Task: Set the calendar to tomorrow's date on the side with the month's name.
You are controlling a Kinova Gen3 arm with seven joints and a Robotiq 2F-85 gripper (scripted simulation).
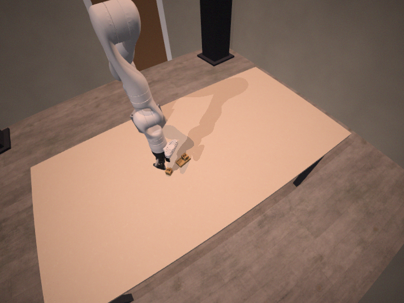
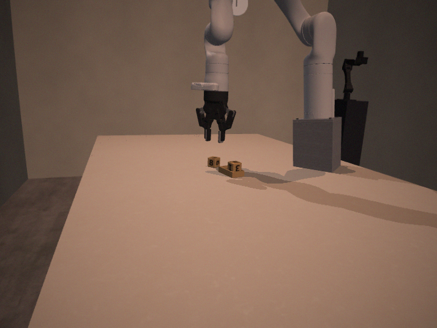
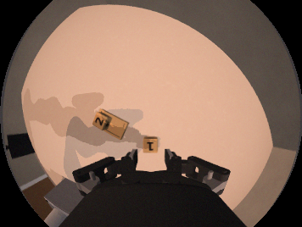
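Observation:
A small wooden tray lies flat on the table. One number cube stands in the tray at one end; it shows a 2 on top in the wrist view and a 3 toward the exterior camera. The other cube stands on the table just outside the tray, with a 1 on top and an 8 on its side. My gripper hangs above this loose cube, fingers partly apart, holding nothing.
The tan table top is wide. The arm's grey base block stands to the right of the tray. A black post stands on the floor beyond the table.

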